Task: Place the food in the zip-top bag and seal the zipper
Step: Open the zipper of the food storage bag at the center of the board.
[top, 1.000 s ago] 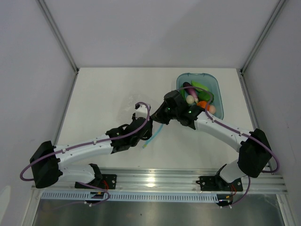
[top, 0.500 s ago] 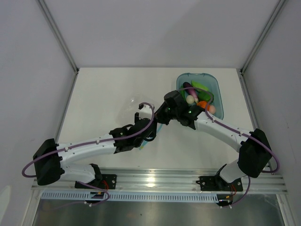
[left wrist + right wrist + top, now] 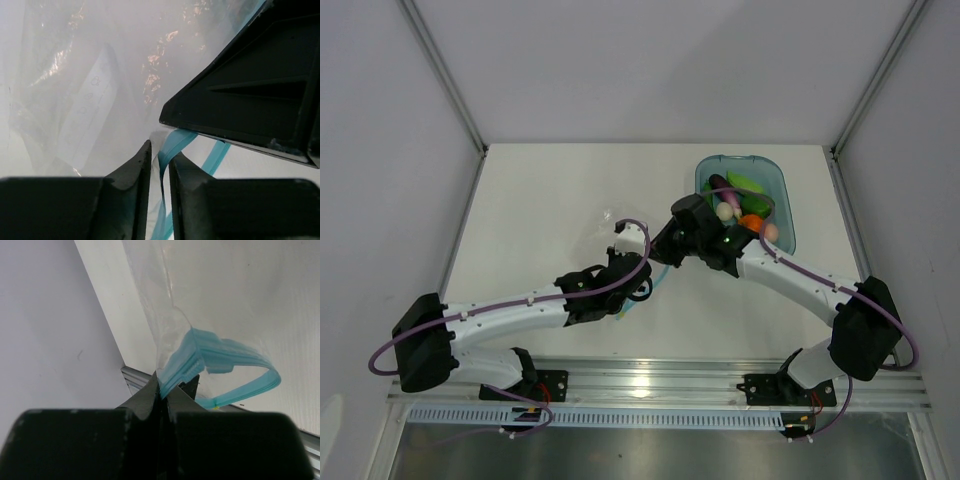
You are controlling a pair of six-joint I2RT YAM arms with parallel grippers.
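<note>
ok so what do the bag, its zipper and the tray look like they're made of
Bag: thin clear plastic film, glossy. It crinkles and throws bright glints.
Zipper: light blue plastic, thicker and duller than the film, ridged, bending in a soft loop.
Tray: translucent blue, probably rigid plastic, judging by its smooth, even rim.

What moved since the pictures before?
The left gripper slid a little right, toward the right gripper, and now straddles the zipper. The right gripper stayed pinched on the zipper, and the food stayed in the blue tray.
</note>
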